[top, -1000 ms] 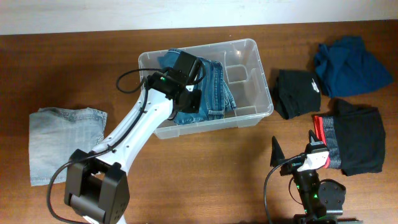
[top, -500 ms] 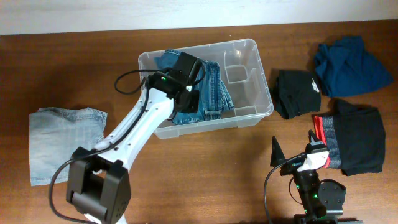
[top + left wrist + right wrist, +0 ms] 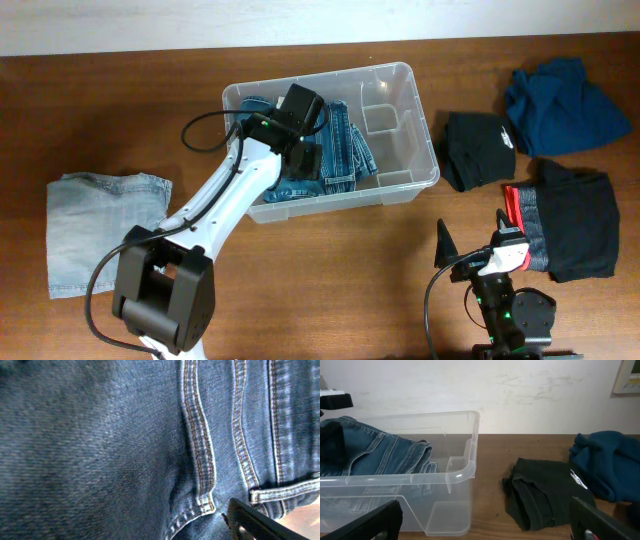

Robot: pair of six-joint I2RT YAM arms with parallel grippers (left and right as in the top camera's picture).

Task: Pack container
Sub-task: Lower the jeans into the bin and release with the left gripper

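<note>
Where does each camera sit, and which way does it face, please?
Overhead: above the table, looking down on the container, left gripper and right gripper.
Left wrist: inside the container, close against the jeans; one fingertip shows.
Right wrist: low, facing the wall past the black garment; both fingers show.
Shared: all see the jeans.
</note>
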